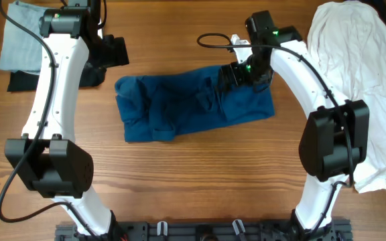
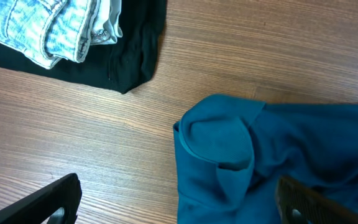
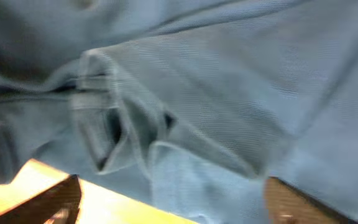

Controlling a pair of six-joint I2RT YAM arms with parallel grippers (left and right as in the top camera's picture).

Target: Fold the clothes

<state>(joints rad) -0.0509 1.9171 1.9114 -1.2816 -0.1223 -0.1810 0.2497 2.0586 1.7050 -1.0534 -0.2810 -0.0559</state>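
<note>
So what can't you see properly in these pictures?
- Overhead: the white cloth is cut off by the right edge.
- Overhead: the right gripper hides its fingertips under its own wrist.
- Right wrist: blur; whether it touches the blue shirt is unclear.
- Left wrist: the jeans are cut off by the top edge.

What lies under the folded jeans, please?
A black garment lies under the jeans, its edge showing on the table. A bit of white cloth shows at the jeans' edge. How far either runs beneath is covered.
</note>
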